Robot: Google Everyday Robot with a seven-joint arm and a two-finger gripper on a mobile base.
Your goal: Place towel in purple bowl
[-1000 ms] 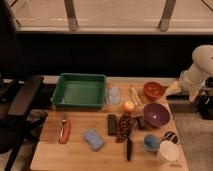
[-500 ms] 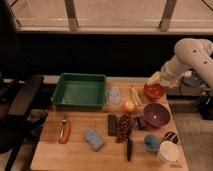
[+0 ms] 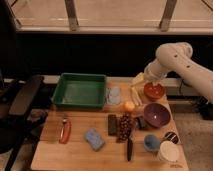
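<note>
Towel point(image 3: 114, 95) waits. Our gripper point(image 3: 139, 78) hangs right of centre; it is part open. Just lower left, the towel lies flat beside the tray point(image 3: 80, 91). We judge it light and limp, so we would pinch an edge.

Pincer point(image 3: 138, 79) hangs above the back edge of the wooden tabletop point(image 3: 75, 150), just left of the round orange-red bowl point(image 3: 154, 91). The small pale blue-grey folded towel point(image 3: 114, 95) lies flat just beside the right wall of the green rectangular plastic tray point(image 3: 79, 105). The round deep purple bowl point(image 3: 156, 114) sits apart from the towel, to its front-right.
</note>
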